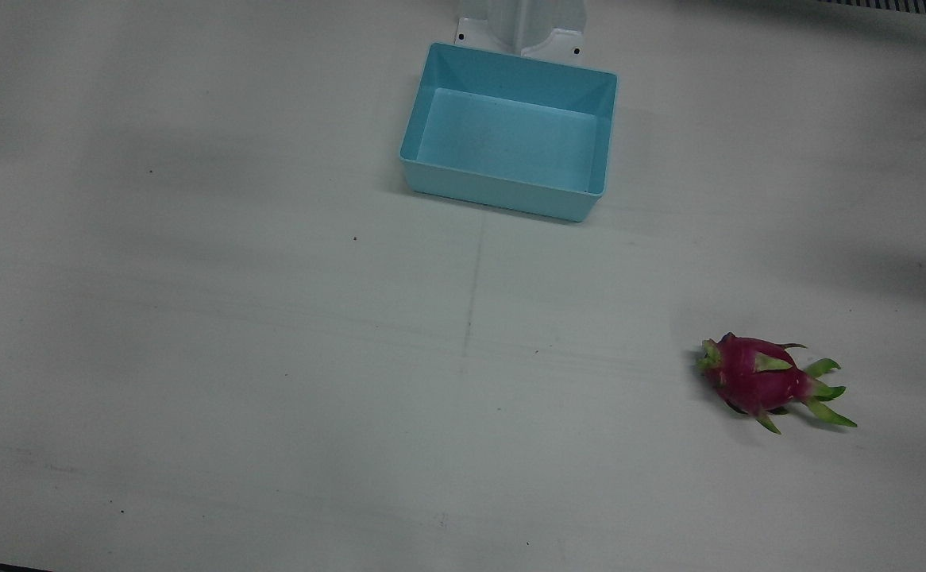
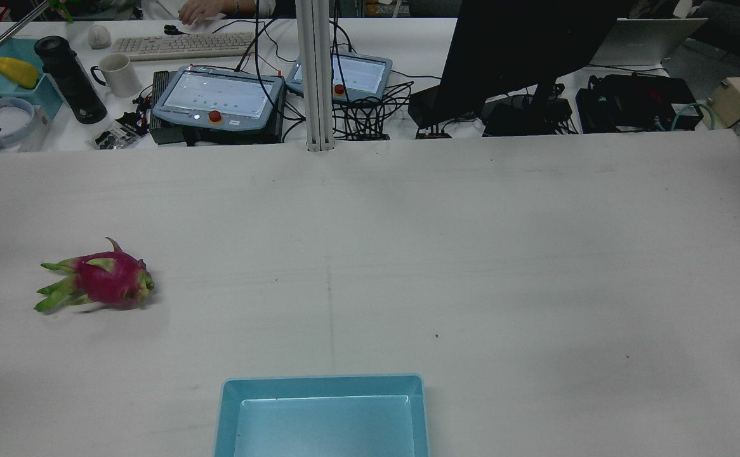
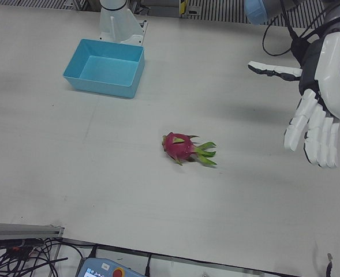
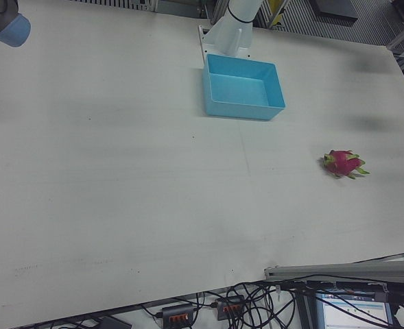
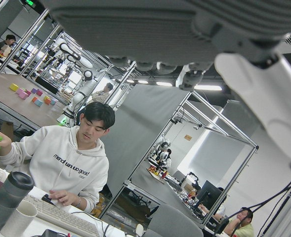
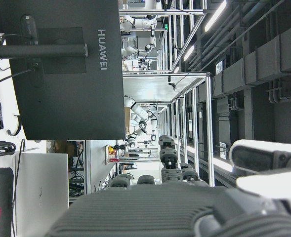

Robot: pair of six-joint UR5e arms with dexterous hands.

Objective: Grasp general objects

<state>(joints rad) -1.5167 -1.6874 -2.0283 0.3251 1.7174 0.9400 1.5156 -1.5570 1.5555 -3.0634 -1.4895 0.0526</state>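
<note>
Broadly, the scene is taken up by a wide white matte table (image 1: 193,318), on which a shallow rectangular light-blue plastic bin (image 1: 503,195) is set at the robot's edge, empty, just before the arm pedestal. Well apart from the bin, on the half of the table before the left arm, a magenta oval dragon fruit with green leafy scales (image 1: 761,380) is seen lying on its side, its long green tips turned away from the bin. The fruit is judged to be moderately heavy, firm but bruisable, with a waxy skin that may slip; its scales would probably bend or snap if gripped, so hold is best taken around the thick pink middle, across the short axis. The white many-fingered left hand (image 3: 322,95) is held high above the table, off to the side of the fruit, with its fingers spread wide and straight; nothing is held or touched by it. The right hand (image 6: 185,207) is shown only partly by its own camera, raised well clear of the table, and it is spread open.
</note>
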